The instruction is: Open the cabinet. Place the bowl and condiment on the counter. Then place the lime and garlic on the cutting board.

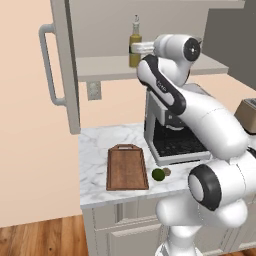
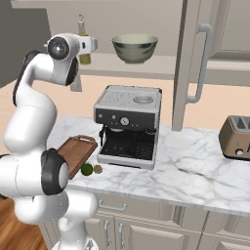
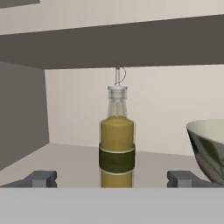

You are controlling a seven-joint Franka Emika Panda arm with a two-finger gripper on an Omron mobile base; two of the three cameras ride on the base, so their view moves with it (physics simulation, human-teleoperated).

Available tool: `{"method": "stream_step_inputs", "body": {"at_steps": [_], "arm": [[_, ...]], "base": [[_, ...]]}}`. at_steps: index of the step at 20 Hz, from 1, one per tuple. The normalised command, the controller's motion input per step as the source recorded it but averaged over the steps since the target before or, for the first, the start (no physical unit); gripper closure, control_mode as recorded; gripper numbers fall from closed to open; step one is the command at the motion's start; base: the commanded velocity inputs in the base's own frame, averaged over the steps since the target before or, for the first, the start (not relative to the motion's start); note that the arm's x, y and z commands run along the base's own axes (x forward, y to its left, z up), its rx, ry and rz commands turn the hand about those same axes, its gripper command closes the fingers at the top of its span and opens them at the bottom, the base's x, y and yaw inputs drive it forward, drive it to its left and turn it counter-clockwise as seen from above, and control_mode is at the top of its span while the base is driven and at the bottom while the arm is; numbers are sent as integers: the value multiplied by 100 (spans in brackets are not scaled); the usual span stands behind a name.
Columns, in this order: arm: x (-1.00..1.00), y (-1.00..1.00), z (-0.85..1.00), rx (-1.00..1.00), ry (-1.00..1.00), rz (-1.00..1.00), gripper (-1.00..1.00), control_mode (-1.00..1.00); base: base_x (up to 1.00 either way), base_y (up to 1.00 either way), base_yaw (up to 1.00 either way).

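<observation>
Tool (image 3: pixel 112 179) is spread wide and holds nothing; in the hand view its two finger tips (image 3: pixel 41 178) stand either side of the condiment bottle (image 3: pixel 117 144), well clear of the glass. We place the bottle upright on the cabinet shelf (image 1: pixel 100 65), toward the shelf's left end, with the bowl (image 2: pixel 135 47) beside it further right on the same shelf. The cabinet (image 1: pixel 62 60) door is already swung open.

Handling, our judgement: the bottle looks like rigid glass, smooth and likely slippery, tall for its narrow base and so easy to tip if one finger arrives first. It appears nearly full, so moderately heavy for its size, with the weight sitting low. We would take hold across the wide body at or just below the dark label band, where the walls are straight, and avoid the thin neck and pour spout. A centred, level squeeze seems best; breakage from a drop onto the marble counter (image 1: pixel 95 150) is the main risk.

Appearance: yellow-olive contents, dark olive band round the middle, clear tapered shoulder, pale collar, thin metal spout with a small loop on top.
</observation>
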Motion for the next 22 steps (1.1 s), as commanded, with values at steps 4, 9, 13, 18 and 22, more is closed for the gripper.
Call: {"method": "stream_step_inputs", "body": {"at_steps": [4,9,13,18,22], "arm": [[38,0,0,0,0,0,-100,-100],[36,6,0,0,0,0,-100,-100],[39,9,-5,-2,0,0,-100,-100],[41,3,-2,-1,0,0,-100,-100],[39,0,-3,0,1,0,-100,-100]], "base": [[0,0,0],[0,0,0],[0,0,0],[0,0,0],[0,0,0]]}}
